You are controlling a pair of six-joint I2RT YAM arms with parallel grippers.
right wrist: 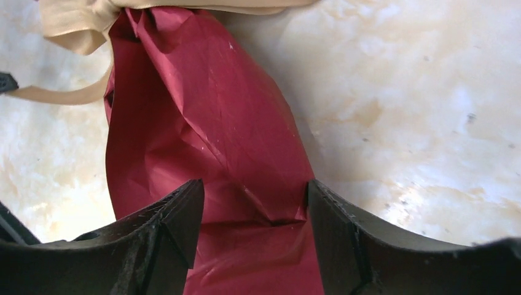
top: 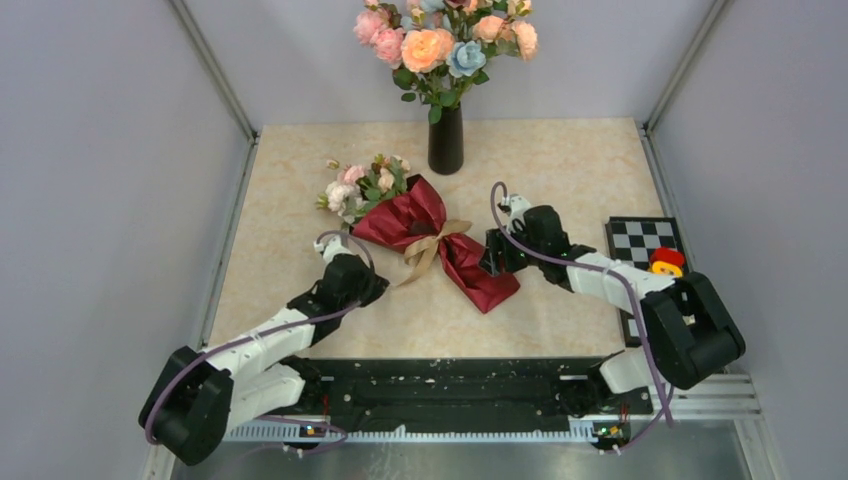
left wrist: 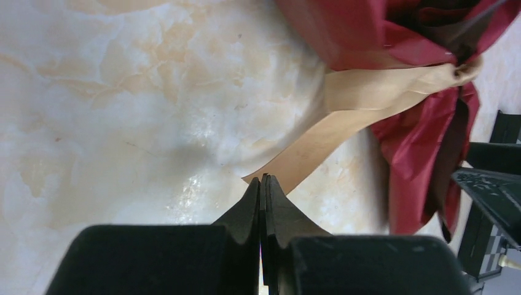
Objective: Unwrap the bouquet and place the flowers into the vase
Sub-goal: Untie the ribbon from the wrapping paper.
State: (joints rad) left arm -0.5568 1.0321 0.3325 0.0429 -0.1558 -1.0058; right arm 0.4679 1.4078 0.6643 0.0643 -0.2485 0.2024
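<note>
- The table [top: 560, 180] has a pale marbled top and is walled by grey panels on three sides.
- The bouquet [top: 430, 235] lies flat near the middle of the table. Its wide end points to the far left and its narrow tail to the near right. It is wrapped in crinkled dark red paper.
- The vase [top: 446, 140] stands upright at the far edge, well apart from the bouquet. It holds large peach, pink and blue blooms [top: 445, 40].
- A checkerboard [top: 645, 240] lies at the right edge of the table, partly under the right arm.
- The right gripper [right wrist: 255, 190] is spread wide over the bouquet's narrow tail. The red paper fills the gap between its fingers [right wrist: 178, 215].
- The left gripper [left wrist: 264, 181] is pressed fully closed, with its tip at the end of a ribbon tail. It may be pinching that end, but the wrist view does not settle this.
- The flowers [top: 365, 185] are small cream and pink roses that spill from the wide end.
- The ribbon [top: 435, 250] is tan and tied around the bouquet's waist.
</note>
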